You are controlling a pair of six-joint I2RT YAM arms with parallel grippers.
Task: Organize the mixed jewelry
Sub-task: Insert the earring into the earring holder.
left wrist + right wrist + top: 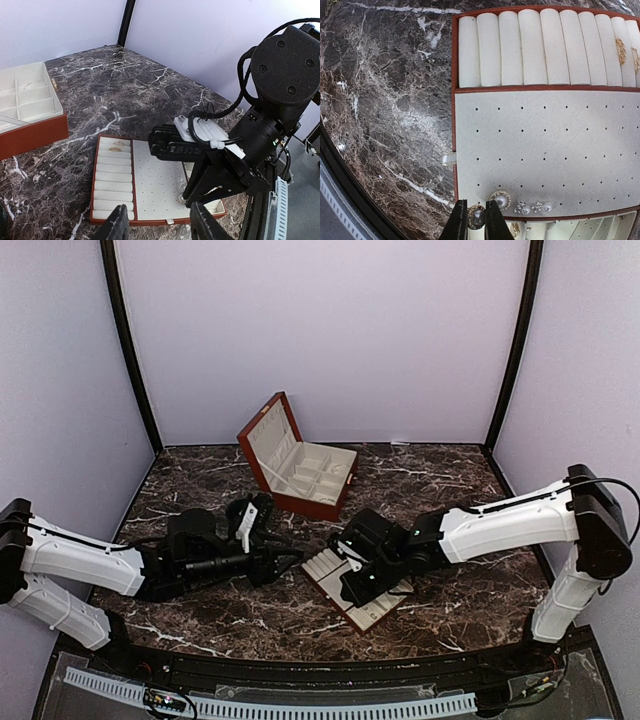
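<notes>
Item 1, slotted tray (pixel 454 125): my reference piece. Ring rolls run along one side, with a dotted panel beside them.
Item 2, mixed jewelry (pixel 534 206): I count a halo pearl stud (pixel 500 200) and a short row of small studs at the panel edge farthest from the rolls. Two gold rings (pixel 621 50) are wedged in the end rolls.
Item 3, right gripper (pixel 475 226): over that same panel edge, fingers pinched on a second pearl stud (pixel 476 216). The stud seems to touch the tray rim, though my wrist view crops it.
Item 4, left gripper (pixel 160 227): raised beside the tray, jaws parted, nothing between them.
Item 5, red-brown box (pixel 300 465): lid up, apart from the tray on the table (pixel 440 480). A thin chain (pixel 32 85) lies in one compartment
</notes>
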